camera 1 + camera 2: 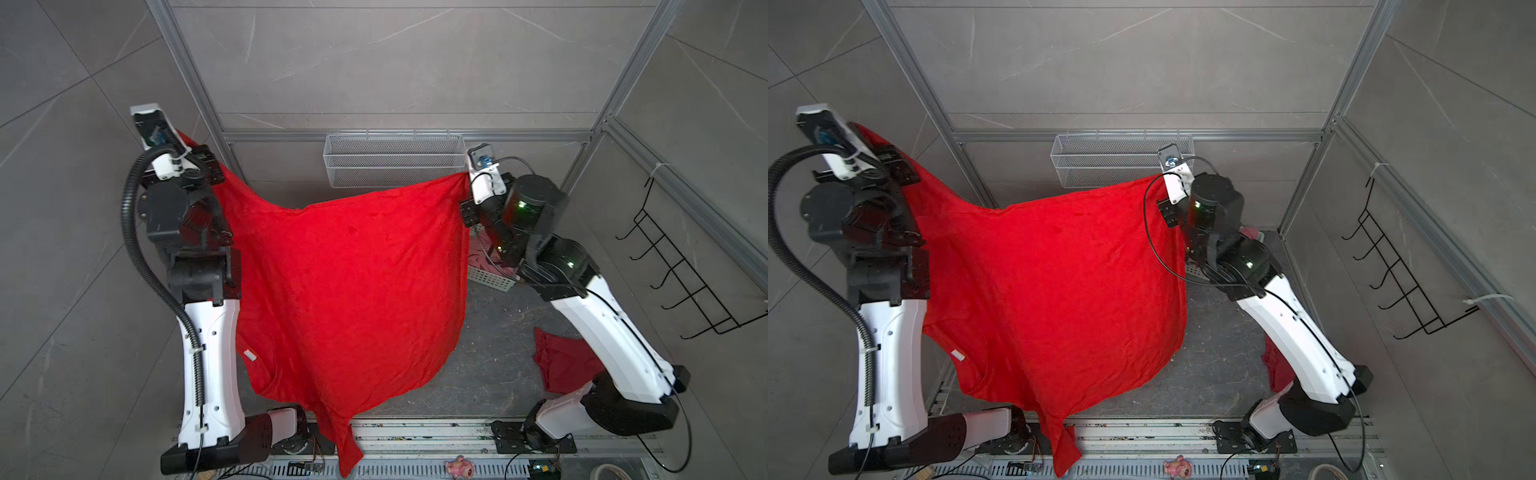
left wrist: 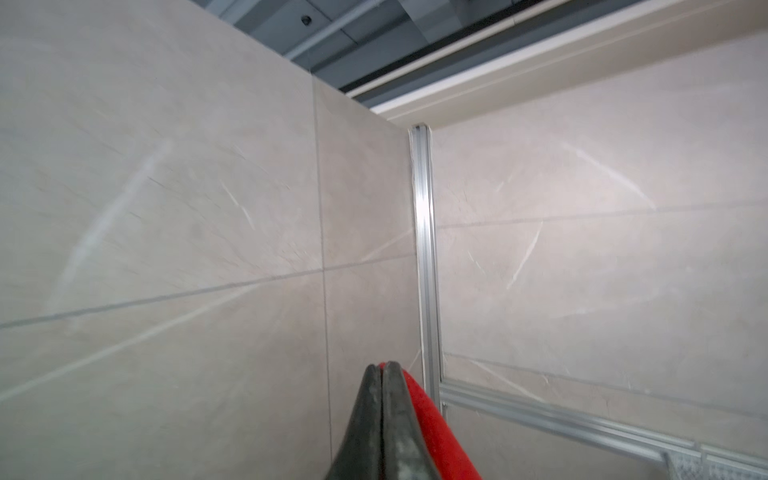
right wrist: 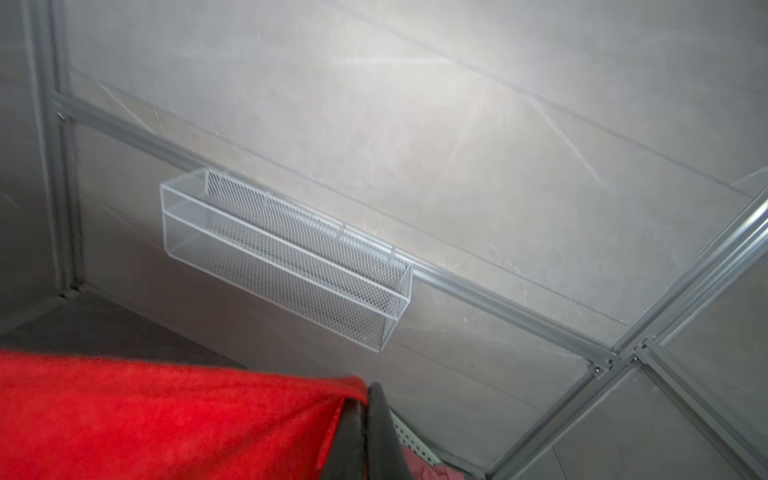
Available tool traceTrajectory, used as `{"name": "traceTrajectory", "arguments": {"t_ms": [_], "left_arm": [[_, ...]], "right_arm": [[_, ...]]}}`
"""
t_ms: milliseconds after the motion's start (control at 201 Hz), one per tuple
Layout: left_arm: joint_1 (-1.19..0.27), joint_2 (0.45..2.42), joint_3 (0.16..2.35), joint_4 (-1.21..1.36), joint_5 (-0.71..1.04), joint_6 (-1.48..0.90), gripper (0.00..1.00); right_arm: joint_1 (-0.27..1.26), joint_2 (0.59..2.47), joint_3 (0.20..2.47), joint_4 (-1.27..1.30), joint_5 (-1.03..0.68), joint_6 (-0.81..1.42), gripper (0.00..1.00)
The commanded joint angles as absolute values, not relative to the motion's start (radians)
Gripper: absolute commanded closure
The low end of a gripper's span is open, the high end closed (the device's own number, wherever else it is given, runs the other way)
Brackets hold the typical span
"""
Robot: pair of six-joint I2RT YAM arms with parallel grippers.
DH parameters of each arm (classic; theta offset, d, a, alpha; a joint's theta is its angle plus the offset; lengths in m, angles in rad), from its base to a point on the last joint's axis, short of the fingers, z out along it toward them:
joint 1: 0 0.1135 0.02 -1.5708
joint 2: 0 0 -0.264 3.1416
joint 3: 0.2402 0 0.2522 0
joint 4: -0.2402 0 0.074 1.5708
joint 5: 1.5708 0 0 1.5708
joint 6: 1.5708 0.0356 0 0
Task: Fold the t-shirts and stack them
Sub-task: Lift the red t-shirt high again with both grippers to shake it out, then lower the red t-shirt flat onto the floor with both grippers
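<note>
A bright red t-shirt (image 1: 353,291) (image 1: 1059,291) hangs spread in the air between my two raised arms, its lower part draping over the table's front rail. A small white label (image 1: 249,355) shows near its collar. My left gripper (image 1: 181,136) (image 2: 384,366) is shut on one upper corner of it, with red cloth (image 2: 432,428) running beside the fingers. My right gripper (image 1: 465,175) (image 3: 371,389) is shut on the other upper corner. A darker crimson t-shirt (image 1: 561,361) lies folded on the table under the right arm. Salmon-pink cloth (image 1: 484,257) fills a mint-green basket (image 1: 490,280).
A white wire-mesh basket (image 1: 392,160) (image 3: 286,262) hangs on the back wall behind the shirt. A black wire rack (image 1: 685,282) is fixed to the right wall. A small plush toy (image 1: 459,465) sits at the front rail. An aluminium post (image 2: 426,249) stands close to the left gripper.
</note>
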State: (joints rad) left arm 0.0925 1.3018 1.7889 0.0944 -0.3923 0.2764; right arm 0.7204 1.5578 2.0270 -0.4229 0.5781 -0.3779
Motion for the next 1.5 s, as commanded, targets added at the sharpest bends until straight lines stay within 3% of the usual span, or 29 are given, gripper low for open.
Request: {"name": "traceTrajectory", "arguments": {"t_ms": [0, 259, 647, 1080, 1244, 1493], "left_arm": [[0.104, 1.322, 1.712, 0.161, -0.403, 0.237, 1.00], [0.112, 1.449, 1.462, 0.145, -0.351, 0.061, 1.00], [0.127, 1.595, 1.391, 0.054, -0.271, -0.086, 1.00], [0.131, 1.473, 1.289, -0.221, -0.230, -0.302, 1.00], [0.130, 1.435, 1.255, -0.250, -0.229, -0.317, 1.00], [0.131, 1.427, 1.242, -0.250, -0.215, -0.339, 1.00]], "right_arm": [[0.649, 1.634, 2.008, -0.450, 0.597, -0.267, 1.00], [0.620, 1.899, 2.040, -0.541, 0.485, -0.103, 1.00], [0.586, 2.237, 2.344, -0.719, 0.475, -0.088, 1.00], [0.548, 2.478, 2.591, -0.804, 0.385, -0.173, 1.00], [0.531, 2.628, 2.808, -0.846, 0.325, -0.160, 1.00], [0.513, 2.704, 2.798, -0.782, 0.240, -0.083, 1.00]]}}
